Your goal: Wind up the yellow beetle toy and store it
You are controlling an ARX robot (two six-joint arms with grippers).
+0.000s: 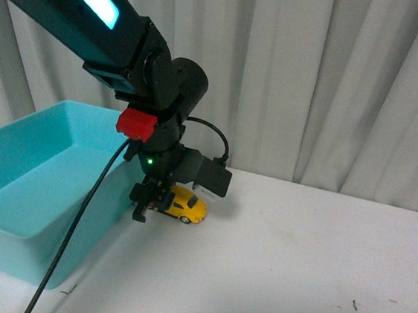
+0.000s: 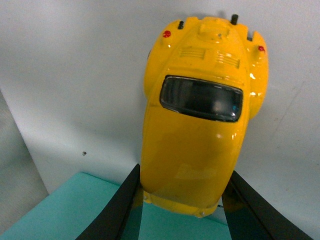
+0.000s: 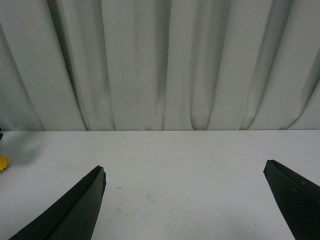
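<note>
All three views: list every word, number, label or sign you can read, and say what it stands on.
None can be read. The yellow beetle toy, the turquoise bin, the red block and the table show no writing.

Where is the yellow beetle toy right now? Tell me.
Front view, left of centre: the yellow beetle toy is in the left gripper, just beside the teal bin.

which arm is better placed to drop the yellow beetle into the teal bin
Left. The left pincer grips the yellow beetle toy right beside the teal bin. The right pincer is open, empty, away from both.
</note>
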